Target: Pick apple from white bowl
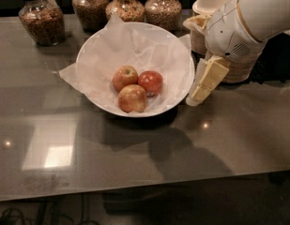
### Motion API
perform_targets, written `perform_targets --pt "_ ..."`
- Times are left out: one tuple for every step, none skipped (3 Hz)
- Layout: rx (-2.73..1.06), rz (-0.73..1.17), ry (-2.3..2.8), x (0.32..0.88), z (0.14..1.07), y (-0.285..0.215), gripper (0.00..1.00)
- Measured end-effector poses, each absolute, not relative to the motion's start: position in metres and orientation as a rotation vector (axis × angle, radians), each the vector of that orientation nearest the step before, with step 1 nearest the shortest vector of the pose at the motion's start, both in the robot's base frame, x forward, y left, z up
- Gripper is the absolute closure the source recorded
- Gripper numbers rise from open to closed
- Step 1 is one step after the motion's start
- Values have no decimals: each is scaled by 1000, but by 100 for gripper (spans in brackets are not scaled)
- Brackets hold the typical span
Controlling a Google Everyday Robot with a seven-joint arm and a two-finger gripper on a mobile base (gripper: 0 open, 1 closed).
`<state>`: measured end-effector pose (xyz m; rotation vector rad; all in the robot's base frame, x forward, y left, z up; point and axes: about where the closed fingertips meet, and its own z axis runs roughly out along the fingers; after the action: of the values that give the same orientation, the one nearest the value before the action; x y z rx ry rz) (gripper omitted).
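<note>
The white bowl point(175, 55), wide and lined with crumpled white paper, sits on the grey table. Inside lie three apples. The reddest apple point(150, 82) is on the right, touching two paler yellow-and-red apples point(125, 77) point(132, 98). My gripper point(197, 96) hangs from the white arm at the right, its tan fingers pointing down just outside the bowl's right rim, higher than the rim and above the table. It holds nothing that shows.
Several glass jars of grains point(40, 18) stand along the back edge. Stacked tan paper bowls with white lids point(211, 3) stand at the back right, partly behind my arm. The table's front edge point(135, 191) runs across the bottom.
</note>
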<state>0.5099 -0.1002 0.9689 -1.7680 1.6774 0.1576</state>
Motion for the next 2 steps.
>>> perform_targets --pt "-1772 196 1647 519 960 -91 16" --pt "-1779 213 1637 528 952 -87 26"
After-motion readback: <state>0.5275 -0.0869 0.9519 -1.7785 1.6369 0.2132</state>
